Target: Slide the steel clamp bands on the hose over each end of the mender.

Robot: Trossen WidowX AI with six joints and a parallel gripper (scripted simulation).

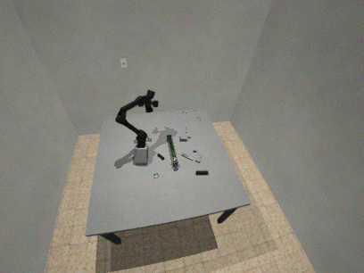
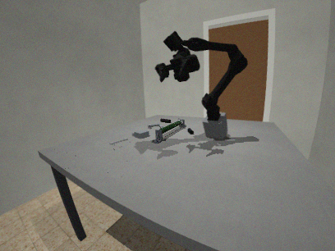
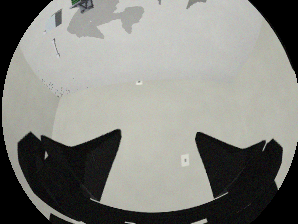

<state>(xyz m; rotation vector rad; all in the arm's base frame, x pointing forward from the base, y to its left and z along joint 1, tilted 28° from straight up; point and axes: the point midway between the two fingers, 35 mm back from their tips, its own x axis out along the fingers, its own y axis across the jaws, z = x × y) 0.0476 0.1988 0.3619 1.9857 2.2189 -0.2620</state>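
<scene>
The green hose (image 1: 172,146) (image 2: 172,127) (image 3: 75,2) lies along a narrow holder on the table, right of the arm's base in the top view. A grey end bracket (image 1: 176,165) (image 2: 158,135) stands at one end of the holder. The two steel bands are too small to make out on the hose, and the mender is hidden inside it. My gripper (image 1: 153,106) (image 2: 171,75) (image 3: 160,135) is open and empty, high above the table and well away from the hose. In the wrist view only wall shows between the fingers.
A black block (image 1: 202,172) (image 2: 165,120) and a smaller black piece (image 1: 161,156) (image 2: 190,131) lie on either side of the hose. A pale box (image 1: 183,139) (image 2: 140,134), a thin rod (image 2: 119,142) (image 3: 56,47) and small dark specks lie beyond it.
</scene>
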